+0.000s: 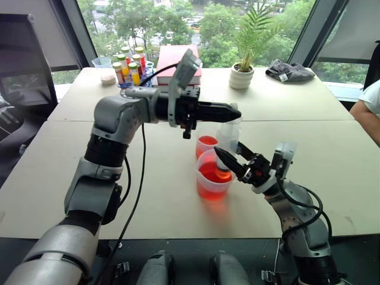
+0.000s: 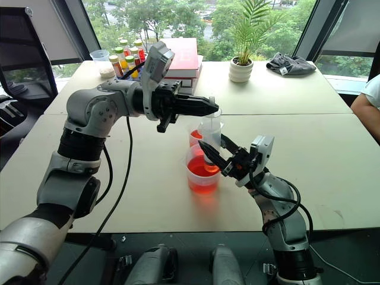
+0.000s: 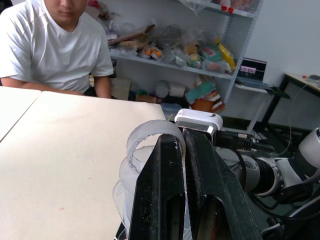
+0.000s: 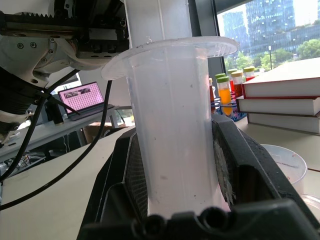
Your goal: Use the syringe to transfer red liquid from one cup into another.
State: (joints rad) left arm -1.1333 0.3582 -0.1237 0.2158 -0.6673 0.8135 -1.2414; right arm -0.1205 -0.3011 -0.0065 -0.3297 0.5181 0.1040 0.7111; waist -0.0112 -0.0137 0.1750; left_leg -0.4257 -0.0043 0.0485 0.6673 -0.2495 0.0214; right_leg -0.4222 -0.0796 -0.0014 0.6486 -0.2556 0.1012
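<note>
**Syringe upright in the large cup, both grippers closed on it**

On the left we see our left gripper [image 1: 233, 111] reaching level toward the right, its jaws shut on the plunger top of the syringe [image 1: 227, 138]. At the far left of the tabletop [image 1: 71, 178] stand small coloured bottles [image 1: 129, 64], with red books [image 1: 176, 61] just right of them.

Near the middle, the syringe stands upright with its orange tip down in the red liquid [image 1: 211, 177] of the larger cup [image 1: 212, 184]. The smaller cup [image 1: 206, 145] stands just behind it on the far side, touching or nearly so, also holding red liquid.

To the right, our right gripper [image 1: 224, 161] angles up from the near right, its jaws closed around the syringe barrel low down. Farther back sit a potted plant [image 1: 242, 74] and a dark cloth [image 1: 289, 72]. A person's arm [image 1: 368, 113] shows at the right edge.
</note>
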